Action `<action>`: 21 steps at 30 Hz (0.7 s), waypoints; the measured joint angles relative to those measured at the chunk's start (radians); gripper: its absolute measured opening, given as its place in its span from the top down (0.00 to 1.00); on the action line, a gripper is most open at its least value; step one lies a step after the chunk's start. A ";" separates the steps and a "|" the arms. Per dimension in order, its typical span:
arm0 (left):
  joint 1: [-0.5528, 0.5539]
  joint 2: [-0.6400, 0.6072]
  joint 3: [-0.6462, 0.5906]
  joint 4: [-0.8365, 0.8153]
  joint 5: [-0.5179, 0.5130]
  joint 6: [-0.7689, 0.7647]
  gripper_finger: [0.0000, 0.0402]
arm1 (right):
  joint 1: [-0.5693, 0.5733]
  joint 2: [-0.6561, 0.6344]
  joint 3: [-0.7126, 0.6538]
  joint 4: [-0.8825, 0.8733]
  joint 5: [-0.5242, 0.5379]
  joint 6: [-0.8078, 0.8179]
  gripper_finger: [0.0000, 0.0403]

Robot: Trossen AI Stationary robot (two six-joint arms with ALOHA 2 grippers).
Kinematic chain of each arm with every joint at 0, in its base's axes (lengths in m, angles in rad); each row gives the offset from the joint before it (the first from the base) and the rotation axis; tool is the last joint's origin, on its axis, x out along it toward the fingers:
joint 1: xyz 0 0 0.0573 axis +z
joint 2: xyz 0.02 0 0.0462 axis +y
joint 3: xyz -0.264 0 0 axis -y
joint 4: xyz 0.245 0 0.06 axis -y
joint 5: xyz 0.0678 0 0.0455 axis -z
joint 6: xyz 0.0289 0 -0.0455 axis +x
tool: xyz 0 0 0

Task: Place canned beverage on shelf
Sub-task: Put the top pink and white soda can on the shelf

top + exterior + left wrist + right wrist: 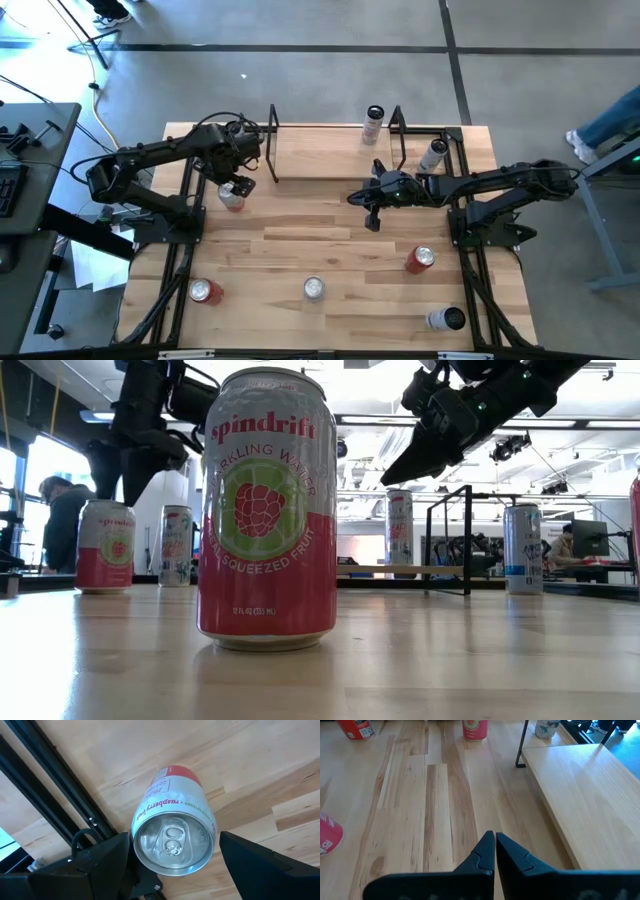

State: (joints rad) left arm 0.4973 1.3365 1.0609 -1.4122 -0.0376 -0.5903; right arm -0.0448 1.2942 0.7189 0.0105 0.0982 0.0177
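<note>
One can (173,832) upright, lid up, betw. left gripper (172,865) fingers.

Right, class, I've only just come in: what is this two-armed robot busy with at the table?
The left tool hangs open over an upright raspberry can near the left end of the shelf, its fingers either side of the can's top, not yet closed on it. The right tool is shut and empty, above the table in front of the shelf board. One can stands at the shelf's back edge; other cans are spread over the table.
</note>
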 joint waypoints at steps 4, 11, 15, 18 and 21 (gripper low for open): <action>0.000 0.000 -0.045 0.020 0.010 -0.011 0.25 | 0.000 0.000 0.000 -0.004 0.000 0.000 1.00; 0.000 -0.003 -0.092 0.051 0.022 -0.008 0.24 | 0.000 0.000 0.000 -0.007 0.000 0.000 1.00; 0.000 -0.002 -0.094 0.053 0.022 -0.005 0.24 | 0.000 0.000 0.000 -0.007 0.000 0.000 1.00; 0.000 -0.002 -0.094 0.055 0.022 -0.001 0.25 | 0.000 0.000 0.000 -0.007 0.000 0.000 1.00; 0.000 -0.002 -0.087 0.055 0.021 0.018 0.28 | 0.000 0.000 0.000 -0.007 0.000 0.000 1.00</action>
State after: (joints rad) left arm 0.4973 1.3347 0.9739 -1.3567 -0.0163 -0.5727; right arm -0.0448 1.2945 0.7189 0.0036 0.0982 0.0177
